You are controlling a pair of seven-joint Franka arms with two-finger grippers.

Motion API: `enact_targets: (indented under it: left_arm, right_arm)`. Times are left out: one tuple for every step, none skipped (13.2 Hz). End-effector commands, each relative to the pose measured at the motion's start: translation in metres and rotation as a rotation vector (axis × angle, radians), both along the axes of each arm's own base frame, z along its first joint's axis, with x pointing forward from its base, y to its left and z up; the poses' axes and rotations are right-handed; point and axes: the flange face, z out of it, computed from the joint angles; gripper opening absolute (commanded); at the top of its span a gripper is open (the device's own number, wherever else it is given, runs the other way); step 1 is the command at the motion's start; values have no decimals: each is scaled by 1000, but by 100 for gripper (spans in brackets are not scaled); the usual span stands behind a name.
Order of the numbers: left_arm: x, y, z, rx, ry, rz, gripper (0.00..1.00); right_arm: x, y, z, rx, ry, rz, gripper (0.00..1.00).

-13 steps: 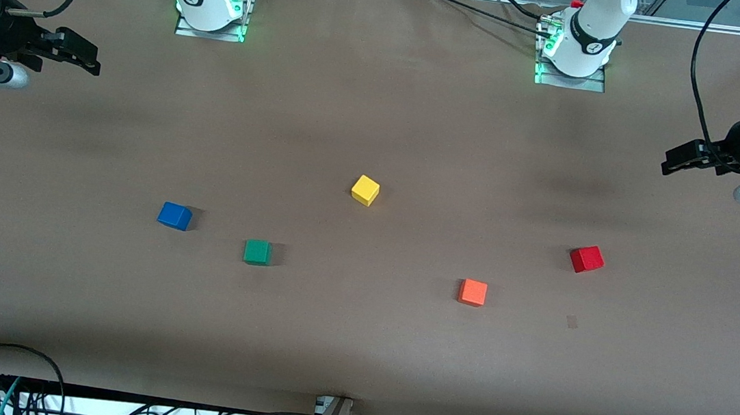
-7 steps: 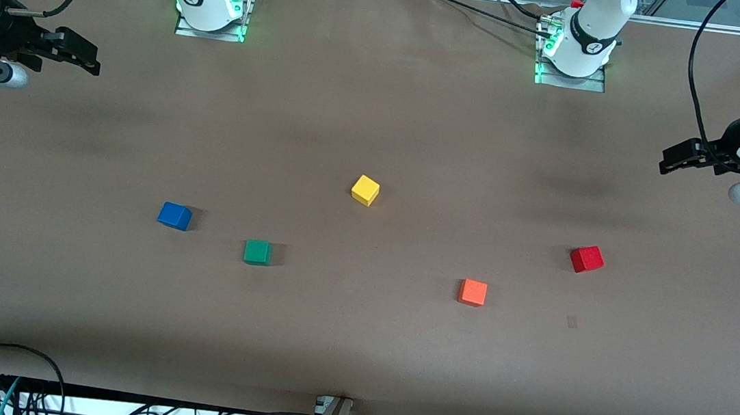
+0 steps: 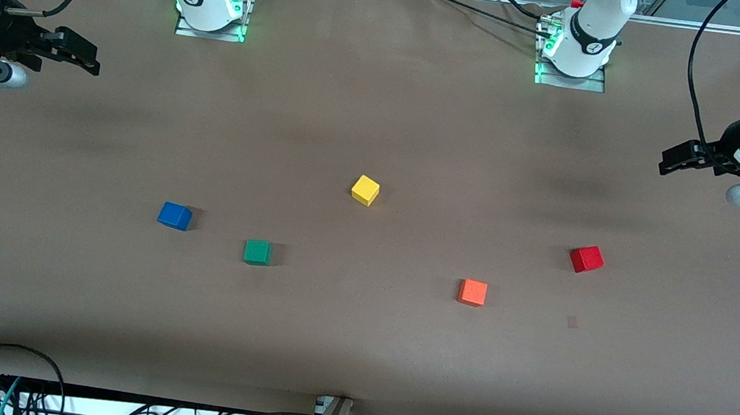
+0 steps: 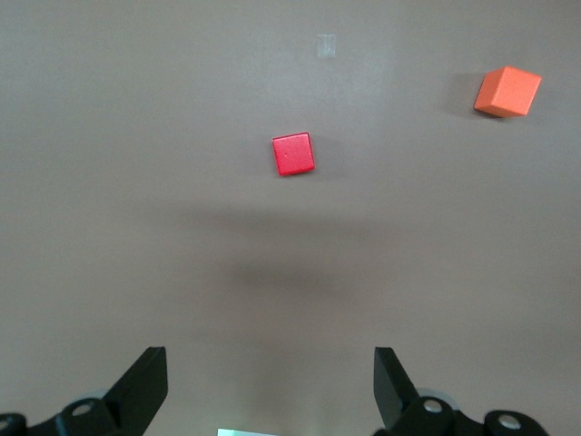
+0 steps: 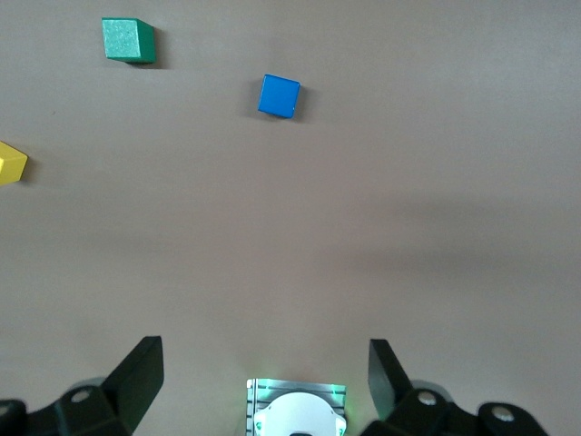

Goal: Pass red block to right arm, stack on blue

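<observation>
Front view | red block (image 3: 586, 259) untouched | both jaws wide (no writing legible)

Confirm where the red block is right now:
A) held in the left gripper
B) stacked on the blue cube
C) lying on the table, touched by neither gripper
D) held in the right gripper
C: the red block lies alone on the table, with the left gripper open and empty above that end, and the blue cube bare.
</observation>
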Motion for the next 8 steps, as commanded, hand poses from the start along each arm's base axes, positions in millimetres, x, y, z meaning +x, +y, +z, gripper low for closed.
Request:
enact_targets:
  left_arm:
    - [-1,-1,1,23,4,-12,100]
    - [-1,0,1,35,3,-13,100]
    - [-1,0,2,46,-1,-16,100]
    - [0,-1,2,50,-1,-18,100]
    - [2,0,7,51,-14,-20,100]
    - [6,1,9,45,-14,-22,100]
    - [7,5,18,44,-18,-20,100]
    - [7,5,22,43,-23,-20,100]
  right_arm:
    - [-1,0,5,-9,6,13,100]
    - [-1,0,5,-8,6,13,100]
    - [-1,0,6,-8,5,13,100]
    - [-1,0,6,-8,5,13,100]
    - [-1,0,6,-8,5,13,100]
    - [-1,0,6,-8,5,11,100]
    - [-1,0,6,-8,5,13,100]
    - [-1,0,6,-8,5,13,100]
